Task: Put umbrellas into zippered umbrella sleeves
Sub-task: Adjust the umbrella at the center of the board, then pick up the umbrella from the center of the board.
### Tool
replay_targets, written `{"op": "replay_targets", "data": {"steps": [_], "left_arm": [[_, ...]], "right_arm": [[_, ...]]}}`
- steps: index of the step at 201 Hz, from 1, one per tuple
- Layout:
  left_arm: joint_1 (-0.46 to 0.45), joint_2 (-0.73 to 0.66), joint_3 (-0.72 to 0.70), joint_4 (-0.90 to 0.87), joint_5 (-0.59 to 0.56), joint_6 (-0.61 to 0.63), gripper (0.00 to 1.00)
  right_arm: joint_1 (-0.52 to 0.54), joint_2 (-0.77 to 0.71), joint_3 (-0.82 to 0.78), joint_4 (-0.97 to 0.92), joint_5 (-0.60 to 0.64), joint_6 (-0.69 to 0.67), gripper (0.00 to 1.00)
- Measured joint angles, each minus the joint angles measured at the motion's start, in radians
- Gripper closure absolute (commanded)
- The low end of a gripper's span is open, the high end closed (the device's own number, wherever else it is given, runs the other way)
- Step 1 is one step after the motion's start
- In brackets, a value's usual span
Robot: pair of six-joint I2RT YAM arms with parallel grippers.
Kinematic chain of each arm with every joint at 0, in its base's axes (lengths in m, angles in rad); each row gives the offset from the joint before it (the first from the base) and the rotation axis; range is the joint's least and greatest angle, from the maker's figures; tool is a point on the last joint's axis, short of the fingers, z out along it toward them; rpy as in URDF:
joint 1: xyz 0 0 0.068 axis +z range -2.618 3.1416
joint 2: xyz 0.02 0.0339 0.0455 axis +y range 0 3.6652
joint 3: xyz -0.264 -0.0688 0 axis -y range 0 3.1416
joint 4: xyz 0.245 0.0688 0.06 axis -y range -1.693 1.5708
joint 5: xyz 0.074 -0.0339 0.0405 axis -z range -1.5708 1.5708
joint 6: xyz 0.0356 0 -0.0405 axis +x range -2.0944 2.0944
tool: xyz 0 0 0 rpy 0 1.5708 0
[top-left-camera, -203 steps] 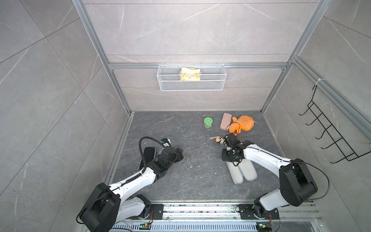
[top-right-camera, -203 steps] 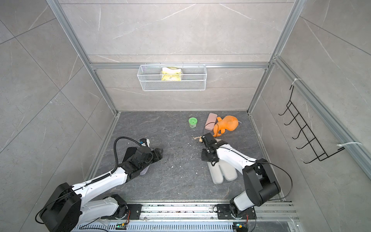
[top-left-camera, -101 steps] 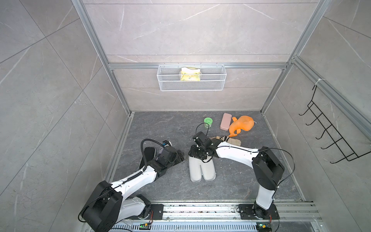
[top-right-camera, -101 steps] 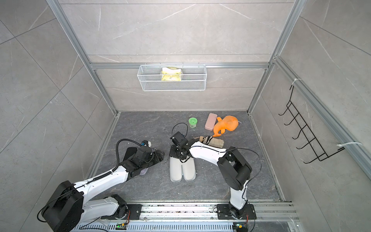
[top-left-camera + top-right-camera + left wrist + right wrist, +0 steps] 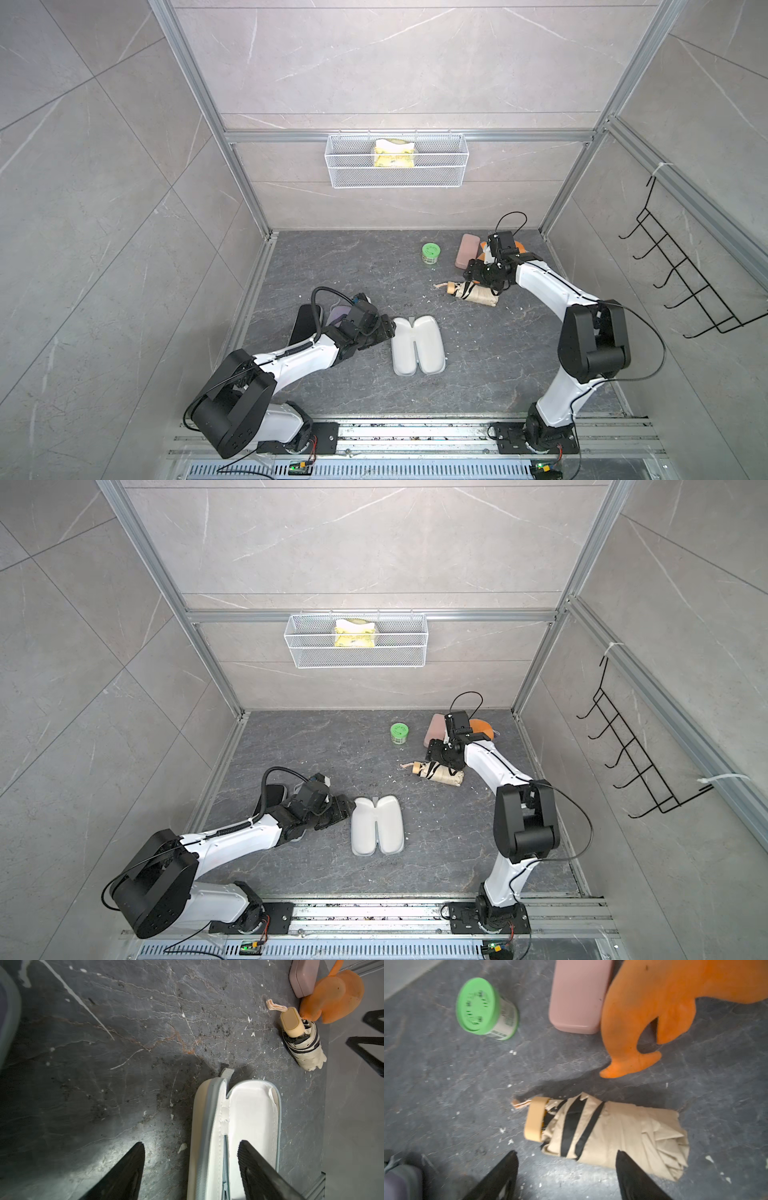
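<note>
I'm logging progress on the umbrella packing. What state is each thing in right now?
Cream sleeve: unzipped, lying open flat, empty.
Beige umbrella: folded, lying on the floor outside the sleeve.
Left hand: open, astride one half of the sleeve.
Right hand: open over the umbrella, holding nothing.
Green-lidded jar: upright, lid on.
Pink case: shut.

Nothing legible for you to log.

- Green-lidded tub, ahead of the right fingers: its paper label wraps the side wall and carries dark lines of print, but they are blurred and you can't read them. The lid has a ring of dark marks; no characters can be made out.
- Yellow packet in the wire basket, far beyond both arms' fingers: there is some print on its front, too small to read in both top views.
</note>
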State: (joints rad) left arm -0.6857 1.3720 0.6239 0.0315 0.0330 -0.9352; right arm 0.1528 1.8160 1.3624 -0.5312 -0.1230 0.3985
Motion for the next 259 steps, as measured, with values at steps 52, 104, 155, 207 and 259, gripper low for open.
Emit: {"op": "replay_targets", "data": {"steps": [52, 104, 155, 207, 259], "left_arm": [[0.0, 0.031, 0.0, 0.031, 0.006, -0.018, 0.27], [0.0, 0.031, 0.0, 0.055, 0.006, -0.021, 0.27], [0.0, 0.031, 0.0, 0.066, 0.022, -0.022, 0.27], [0.0, 0.053, 0.0, 0.08, 0.031, -0.023, 0.27], [0.0, 0.068, 0.0, 0.085, 0.04, -0.023, 0.27]], "right_arm": [[-0.016, 0.117, 0.032, 0.029, -0.013, 0.013, 0.23], [0.024, -0.076, -0.24, 0.132, -0.124, 0.13, 0.23], [0.116, -0.17, -0.29, 0.035, -0.088, 0.082, 0.16], [0.156, -0.175, -0.304, -0.002, 0.084, 0.091, 0.15], [0.178, -0.183, -0.408, 0.161, 0.09, 0.403, 0.14]]}}
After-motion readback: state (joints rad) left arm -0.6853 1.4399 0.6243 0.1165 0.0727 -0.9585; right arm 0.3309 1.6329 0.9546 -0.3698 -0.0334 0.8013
